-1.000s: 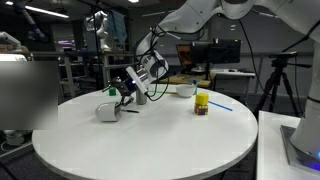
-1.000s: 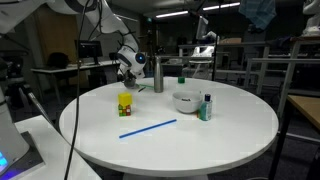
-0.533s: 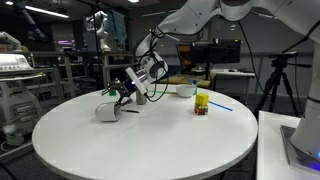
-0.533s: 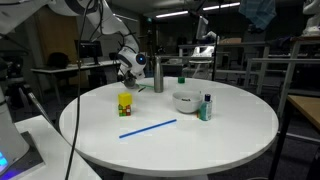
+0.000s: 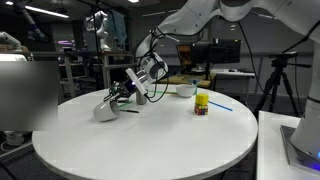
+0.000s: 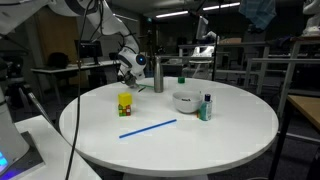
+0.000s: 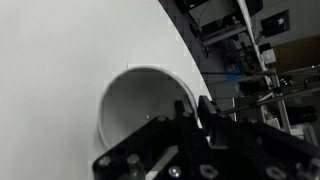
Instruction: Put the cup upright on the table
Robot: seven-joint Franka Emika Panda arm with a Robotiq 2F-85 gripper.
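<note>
The whitish-grey cup lies tipped on its side on the round white table, at the far edge in an exterior view. My gripper reaches down to its open end. In the wrist view I look into the cup's mouth, with the table top around it. My gripper is shut on the cup's rim, one finger outside the wall and the other inside. In an exterior view the gripper hides the cup.
A tall steel bottle, a low white bowl, a small blue-capped bottle, a yellow block and a blue straw stand about the table. The table's edge runs close behind the cup.
The jaws have come together on the cup's rim. The cup's open end has tipped up slightly; the arm has hardly moved.
</note>
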